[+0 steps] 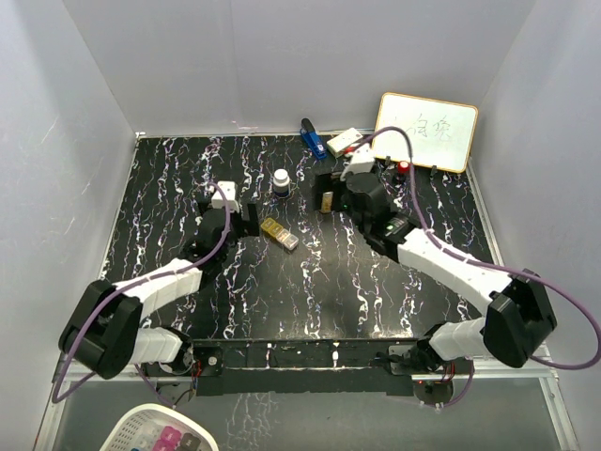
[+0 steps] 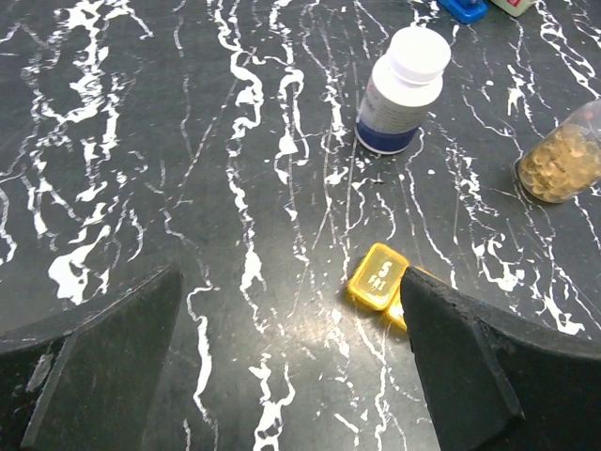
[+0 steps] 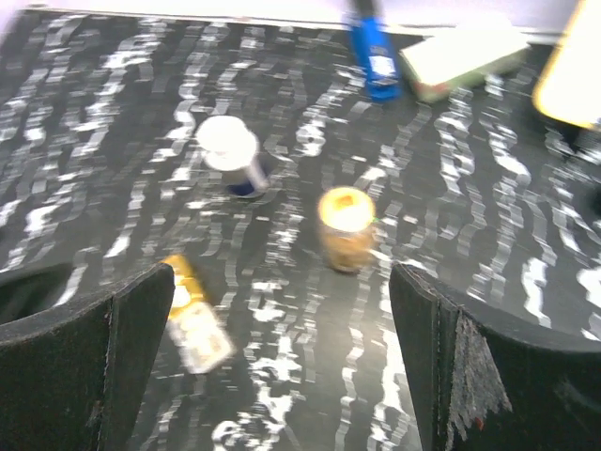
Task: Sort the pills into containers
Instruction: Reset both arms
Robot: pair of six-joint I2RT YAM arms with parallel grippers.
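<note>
Just beyond the right gripper (image 3: 282, 301), spread and empty, stands the amber bottle (image 3: 346, 228); the left gripper (image 2: 289, 282), likewise spread, faces the box (image 2: 377, 277).

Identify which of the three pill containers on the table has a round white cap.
The white bottle, standing upright, has the white cap. The golden-amber bottle shows a golden top instead, and the oblong pill box lies flat with yellow sections.
</note>
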